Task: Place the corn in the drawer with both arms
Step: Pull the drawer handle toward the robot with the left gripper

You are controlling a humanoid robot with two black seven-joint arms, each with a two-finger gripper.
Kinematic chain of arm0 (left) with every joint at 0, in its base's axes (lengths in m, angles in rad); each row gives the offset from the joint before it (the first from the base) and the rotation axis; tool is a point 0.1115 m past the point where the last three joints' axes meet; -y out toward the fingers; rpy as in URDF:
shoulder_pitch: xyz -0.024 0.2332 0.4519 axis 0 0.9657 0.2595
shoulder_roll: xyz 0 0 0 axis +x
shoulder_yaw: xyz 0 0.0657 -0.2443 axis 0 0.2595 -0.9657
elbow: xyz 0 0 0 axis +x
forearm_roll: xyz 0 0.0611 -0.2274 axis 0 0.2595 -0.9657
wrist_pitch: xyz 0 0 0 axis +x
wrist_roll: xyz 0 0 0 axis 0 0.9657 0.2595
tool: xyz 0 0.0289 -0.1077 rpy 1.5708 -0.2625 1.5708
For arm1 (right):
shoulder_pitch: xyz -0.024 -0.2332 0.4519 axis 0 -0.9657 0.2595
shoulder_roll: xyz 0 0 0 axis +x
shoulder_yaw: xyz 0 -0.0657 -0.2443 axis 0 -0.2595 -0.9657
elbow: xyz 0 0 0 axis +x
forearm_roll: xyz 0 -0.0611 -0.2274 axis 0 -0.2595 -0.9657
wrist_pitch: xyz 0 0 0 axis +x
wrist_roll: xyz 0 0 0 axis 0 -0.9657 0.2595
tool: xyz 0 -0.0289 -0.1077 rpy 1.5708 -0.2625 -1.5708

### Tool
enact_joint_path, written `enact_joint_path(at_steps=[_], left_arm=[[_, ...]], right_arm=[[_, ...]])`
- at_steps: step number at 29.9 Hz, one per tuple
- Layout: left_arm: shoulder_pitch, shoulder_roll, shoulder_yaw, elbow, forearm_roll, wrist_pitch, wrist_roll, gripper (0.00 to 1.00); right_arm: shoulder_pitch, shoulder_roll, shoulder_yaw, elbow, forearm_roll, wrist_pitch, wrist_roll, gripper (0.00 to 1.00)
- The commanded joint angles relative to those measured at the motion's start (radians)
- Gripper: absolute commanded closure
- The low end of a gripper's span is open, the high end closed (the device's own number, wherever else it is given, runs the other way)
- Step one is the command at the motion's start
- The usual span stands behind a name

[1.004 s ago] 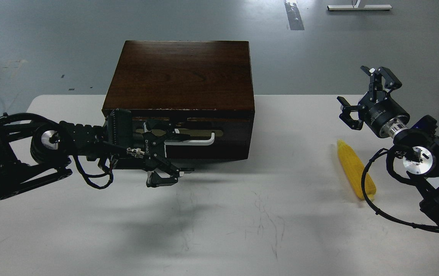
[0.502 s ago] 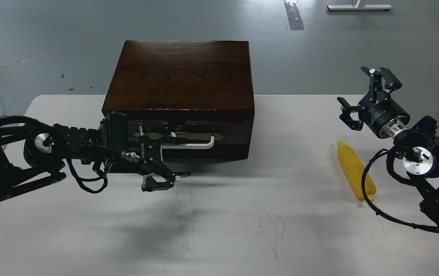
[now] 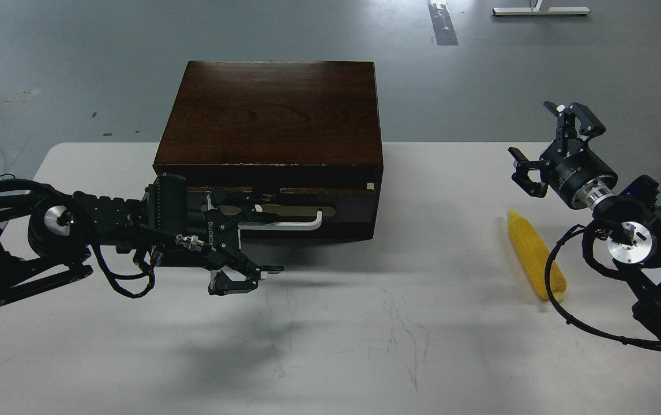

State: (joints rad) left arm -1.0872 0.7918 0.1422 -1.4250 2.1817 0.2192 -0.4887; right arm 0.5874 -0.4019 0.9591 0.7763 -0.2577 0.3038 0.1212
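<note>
From the head view, your left gripper (image 3: 244, 242) is at the handle (image 3: 284, 222) of the drawer (image 3: 330, 207), with one finger hooked in behind the white bar's left end and the other hanging below the drawer front; the jaws are spread, hooking the bar and not pinching it. The drawer looks barely cracked, its front standing just proud of the cabinet (image 3: 273, 112) with a thin gap showing along its top edge. To do this step well, pull straight toward yourself along the drawer's run, not sideways: your hold is on the bar's left end, so an off-axis tug could skew the drawer or drag the whole cabinet across the tabletop (image 3: 330, 334). Keep the finger deep behind the bar so it cannot slip off, and open far enough that the pale interior is wide enough to take the cob lengthwise. The corn (image 3: 535, 253) lies flat on the tabletop well to the right of the cabinet, tip pointing away from you, partly crossed by the right arm's cable. Your right gripper (image 3: 549, 147) hovers above and beyond it, jaws spread and empty, ready to descend once the drawer is open.
</note>
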Motion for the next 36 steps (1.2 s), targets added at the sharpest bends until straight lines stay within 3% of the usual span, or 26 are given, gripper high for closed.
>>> enact_joint_path(at_steps=[1,14,36], left_arm=[[0.004,0.018,0.000,-0.023,0.000,0.000,0.000,0.17],[0.059,0.072,0.000,-0.054,0.000,0.000,0.000,0.17],[0.041,0.030,-0.001,-0.052,0.000,-0.038,0.000,0.17]], right_arm=[[0.000,0.000,0.000,0.001,0.000,0.000,0.000,0.00],[0.000,0.000,-0.003,0.001,0.000,0.000,0.000,0.00],[0.000,0.000,0.000,0.001,0.000,0.000,0.000,0.00]])
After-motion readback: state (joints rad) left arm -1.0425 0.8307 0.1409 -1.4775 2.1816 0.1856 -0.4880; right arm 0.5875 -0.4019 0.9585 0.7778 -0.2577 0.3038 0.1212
